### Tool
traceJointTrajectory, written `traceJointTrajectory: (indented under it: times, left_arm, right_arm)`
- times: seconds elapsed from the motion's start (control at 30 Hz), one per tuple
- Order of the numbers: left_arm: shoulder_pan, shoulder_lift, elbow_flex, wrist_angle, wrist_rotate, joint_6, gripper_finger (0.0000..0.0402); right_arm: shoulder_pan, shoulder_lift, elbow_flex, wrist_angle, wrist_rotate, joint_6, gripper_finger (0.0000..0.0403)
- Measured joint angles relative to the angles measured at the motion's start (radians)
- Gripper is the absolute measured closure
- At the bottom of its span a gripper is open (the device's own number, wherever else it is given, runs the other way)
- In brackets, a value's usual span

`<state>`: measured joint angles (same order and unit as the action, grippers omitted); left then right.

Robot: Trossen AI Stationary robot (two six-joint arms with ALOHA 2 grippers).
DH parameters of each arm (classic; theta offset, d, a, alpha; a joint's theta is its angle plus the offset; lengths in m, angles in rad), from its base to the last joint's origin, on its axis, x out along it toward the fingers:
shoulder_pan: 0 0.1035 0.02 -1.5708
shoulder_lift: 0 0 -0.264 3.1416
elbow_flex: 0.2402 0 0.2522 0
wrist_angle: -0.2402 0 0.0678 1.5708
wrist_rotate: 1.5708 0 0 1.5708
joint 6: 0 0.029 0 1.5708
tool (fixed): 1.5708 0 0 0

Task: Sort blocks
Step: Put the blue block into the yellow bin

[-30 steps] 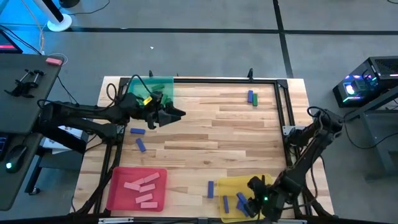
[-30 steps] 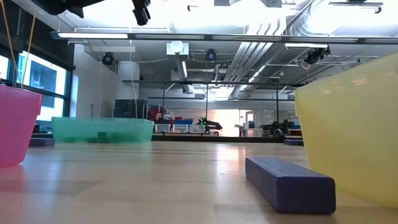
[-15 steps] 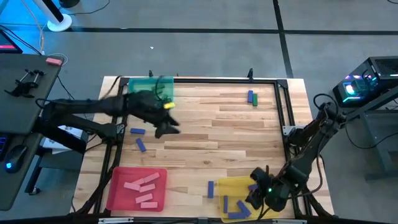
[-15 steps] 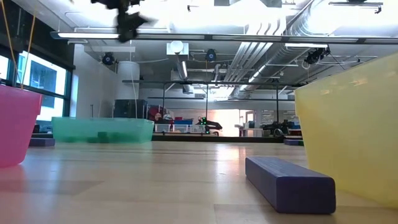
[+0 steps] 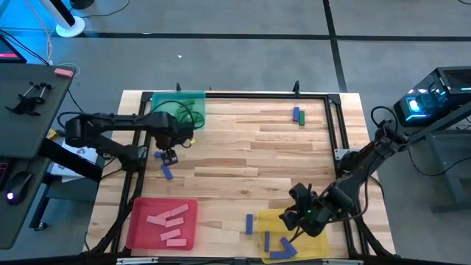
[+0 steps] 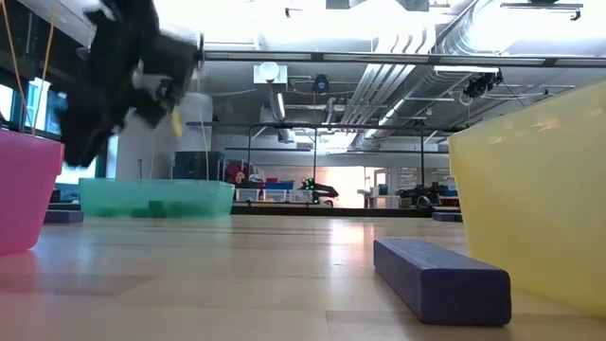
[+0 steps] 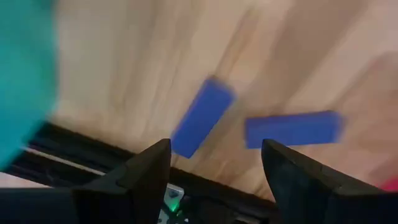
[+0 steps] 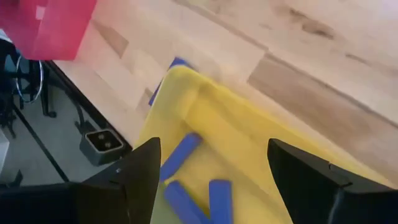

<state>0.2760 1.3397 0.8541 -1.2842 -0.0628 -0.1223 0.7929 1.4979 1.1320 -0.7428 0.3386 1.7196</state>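
Left gripper (image 5: 169,156) poised just beside the green tray (image 5: 179,105), over the table's left edge, fingers (image 7: 146,171) partly spread with nothing between them. Directly below, two blue blocks on the bare wood: one (image 5: 161,154) nearer the green tray, the other (image 5: 168,172) just past it toward the red tray (image 5: 135,225). Same pair seen past the left fingers in the wrist view, one (image 7: 202,117) slanted, one (image 7: 292,129) lying crosswise, neither touched.

Right gripper (image 5: 293,218) hanging over the yellow tray (image 5: 316,249) at its edge facing the table's middle, fingers (image 8: 140,177) partly apart and empty. Inside the yellow tray, several blue blocks (image 5: 278,245) lying loose. One more blue block (image 5: 249,224) on the wood just beside the yellow tray, on the side toward the red tray; seen large in the low view (image 6: 439,278), flat on the table next to the yellow wall (image 6: 530,199).

Pink blocks (image 5: 168,221) heaped in the red tray. Well apart from both trays, near the far right corner of the wooden table (image 5: 250,158), a blue block (image 5: 296,113) and a green block (image 5: 302,118) side by side. Dark green shapes inside the green tray (image 6: 156,198) in the low view, too faint to tell more.
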Motion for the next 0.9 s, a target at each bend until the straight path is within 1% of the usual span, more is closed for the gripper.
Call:
traceJointTrajectory:
  times: [0.07,0.13,0.23,0.33,0.4,0.53,0.77,0.9]
  left_arm:
    - [0.035,0.027,-0.065,0.013,0.003,0.005,0.0165]
    - [0.055,0.051,-0.094,0.007,0.004,0.01,0.0165]
    - [0.063,0.069,-0.072,0.059,0.0,0.029,0.0165]
    - [0.062,0.073,-0.072,0.119,-0.021,0.103,0.0165]
    - [0.062,0.084,-0.072,0.128,-0.021,0.14,0.0165]
    - [0.074,0.138,-0.072,0.124,-0.018,0.154,0.0165]
    - [0.047,0.238,-0.075,0.125,-0.004,0.349,0.0165]
    - [0.035,0.269,-0.076,0.18,-0.028,0.363,0.0165]
  right_arm:
    - [-0.016,0.0,0.0,0.002,0.002,-0.013,0.0139]
    - [-0.028,0.0,0.0,0.004,0.002,-0.02,0.0139]
    - [-0.045,0.0,0.0,0.002,0.008,-0.027,0.0139]
    - [-0.061,0.0,-0.001,0.004,0.02,-0.035,0.0139]
    - [-0.069,0.0,-0.001,0.009,0.02,-0.041,0.0139]
    - [-0.08,0.0,-0.001,0.013,0.032,-0.046,0.0139]
    - [-0.087,0.0,-0.001,0.014,0.052,-0.046,0.0139]
    - [-0.087,0.0,-0.001,0.014,0.052,-0.046,0.0139]
